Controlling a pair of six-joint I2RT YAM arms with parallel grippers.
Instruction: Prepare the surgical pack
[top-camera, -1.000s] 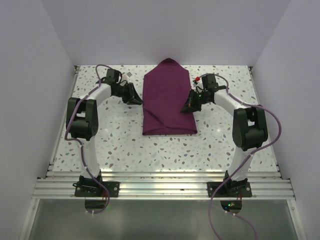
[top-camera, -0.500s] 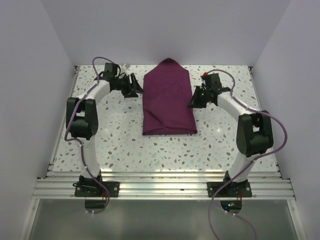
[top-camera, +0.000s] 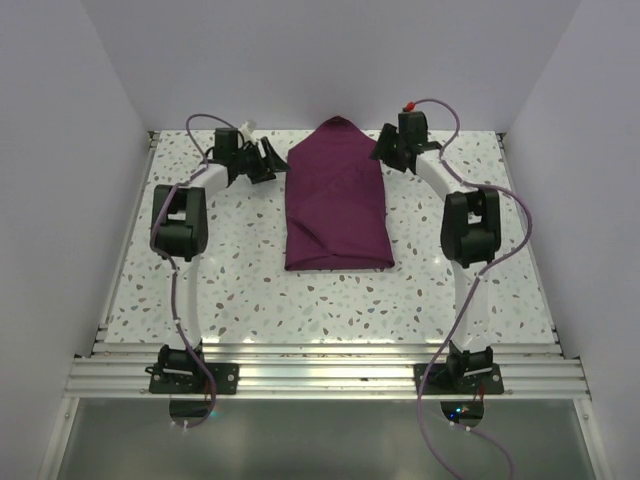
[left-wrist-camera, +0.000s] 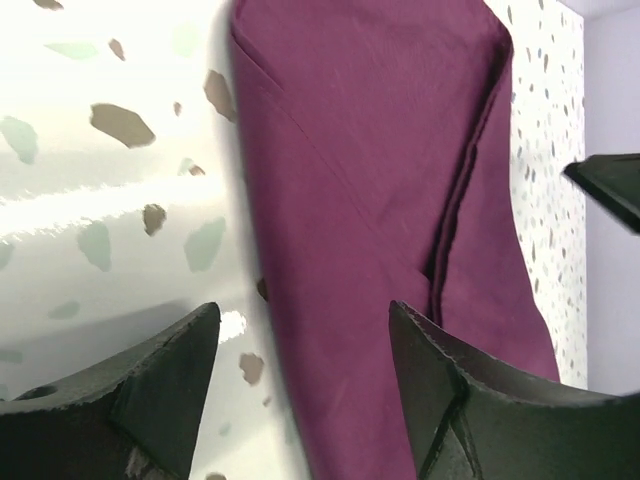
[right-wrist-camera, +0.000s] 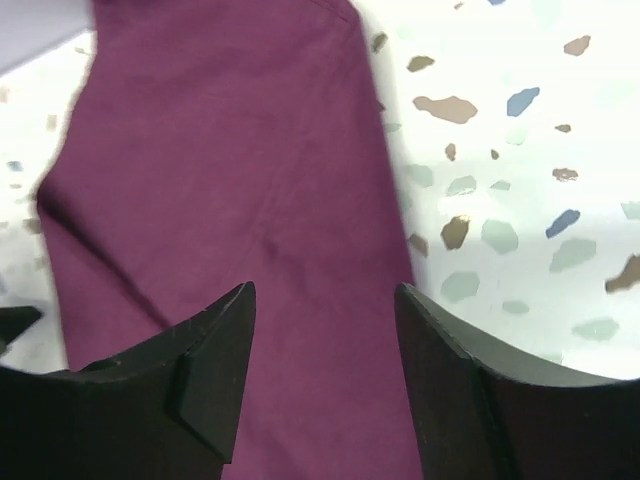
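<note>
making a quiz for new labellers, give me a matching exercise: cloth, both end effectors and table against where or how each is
Things:
1 purple cloth
2 left end effector
3 right end effector
4 table

States:
a white, speckled
b open, by the cloth's far right side
c folded, mid-table
d open, by the cloth's far left side

Pairs: 1-c; 2-d; 3-b; 4-a

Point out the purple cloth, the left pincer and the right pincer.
purple cloth (top-camera: 337, 210): top view, middle of the folded bundle.
left pincer (left-wrist-camera: 300, 318): left wrist view, midway between its open fingertips.
right pincer (right-wrist-camera: 325, 292): right wrist view, midway between its open fingertips.
</note>
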